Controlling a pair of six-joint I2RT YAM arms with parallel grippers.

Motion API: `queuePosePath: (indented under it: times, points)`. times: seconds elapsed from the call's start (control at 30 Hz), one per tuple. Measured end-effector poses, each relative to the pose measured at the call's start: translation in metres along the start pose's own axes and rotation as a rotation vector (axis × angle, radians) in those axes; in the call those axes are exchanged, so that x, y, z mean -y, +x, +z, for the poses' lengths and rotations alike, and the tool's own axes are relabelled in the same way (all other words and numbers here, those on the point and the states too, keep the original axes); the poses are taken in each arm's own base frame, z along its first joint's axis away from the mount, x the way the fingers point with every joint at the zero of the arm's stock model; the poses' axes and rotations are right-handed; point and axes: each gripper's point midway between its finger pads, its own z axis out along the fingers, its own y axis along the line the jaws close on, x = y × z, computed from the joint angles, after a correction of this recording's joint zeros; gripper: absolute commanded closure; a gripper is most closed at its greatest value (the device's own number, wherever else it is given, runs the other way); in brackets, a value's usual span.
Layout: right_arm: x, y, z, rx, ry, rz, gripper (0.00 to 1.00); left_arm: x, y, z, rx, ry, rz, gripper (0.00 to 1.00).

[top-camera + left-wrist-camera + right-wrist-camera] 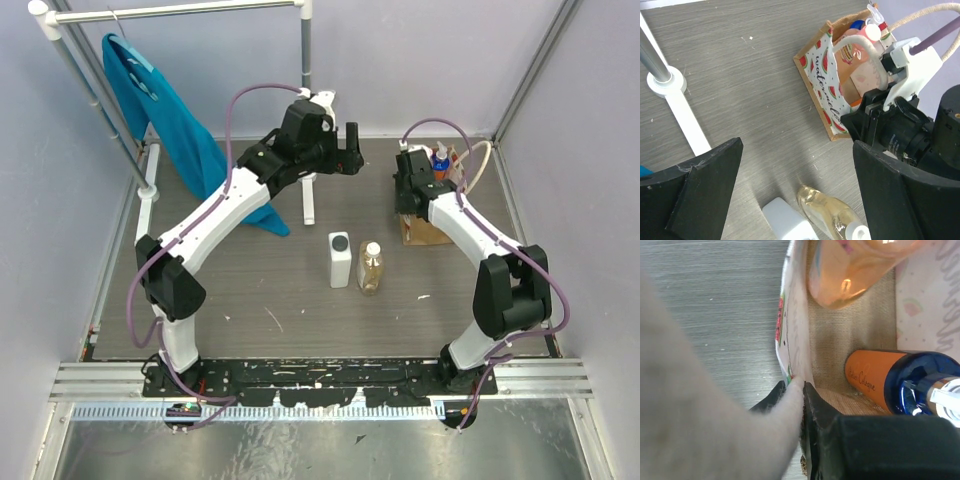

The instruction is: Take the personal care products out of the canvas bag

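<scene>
At right rear of the worktop [250, 290], the canvas bag [425, 232] stands upright, right claw [801, 390] pinching its side wall. Left claw [352, 148] is spread wide above mid-rear. White bottle [340, 260] and amber bottle [371, 268] stand side by side at centre; orange bottle [875, 377] and pinkish bottle [860, 270] are inside the bag.

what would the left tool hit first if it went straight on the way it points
Probably bare table, just short of the near corner of the canvas bag. The open left tool points down at that patch; depth is unclear, so it might clip the bag instead.
</scene>
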Motion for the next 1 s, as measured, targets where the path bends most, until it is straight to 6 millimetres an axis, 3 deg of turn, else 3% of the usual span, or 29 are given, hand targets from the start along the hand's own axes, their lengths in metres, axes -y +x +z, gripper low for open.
queuePosePath:
  times: [0.17, 0.27, 0.37, 0.47, 0.57, 0.67, 0.83, 0.93, 1.0]
  points:
    - [-0.025, 0.003, -0.007, 0.006, -0.063, -0.037, 0.79, -0.003, -0.001, 0.000, 0.000, 0.004, -0.012, 0.01]
    - [-0.047, 0.008, -0.019, 0.008, -0.117, -0.075, 0.73, 0.002, -0.001, 0.000, -0.006, 0.030, -0.020, 0.02]
    - [-0.067, 0.012, -0.037, 0.012, -0.186, -0.105, 0.40, 0.010, -0.001, 0.000, -0.009, 0.068, -0.034, 0.02]
    - [-0.073, 0.005, -0.057, 0.047, -0.219, -0.093, 0.20, 0.021, -0.005, 0.001, 0.000, 0.121, -0.055, 0.01]
    - [-0.058, 0.001, -0.080, 0.087, -0.208, -0.075, 0.13, 0.035, -0.013, 0.000, 0.030, 0.183, -0.066, 0.01]
    - [-0.042, -0.016, -0.118, 0.188, -0.209, -0.048, 0.11, 0.040, -0.009, 0.007, 0.013, 0.212, -0.082, 0.01]
    - [-0.008, -0.042, -0.178, 0.356, -0.170, 0.015, 0.12, 0.044, 0.010, 0.037, -0.052, 0.240, -0.110, 0.00]
    - [0.008, -0.052, -0.183, 0.379, -0.125, 0.045, 0.14, 0.040, 0.026, 0.056, -0.105, 0.224, -0.120, 0.13]
    - [0.015, -0.055, -0.176, 0.366, -0.099, 0.056, 0.15, 0.036, 0.038, 0.064, -0.149, 0.203, -0.128, 0.34]
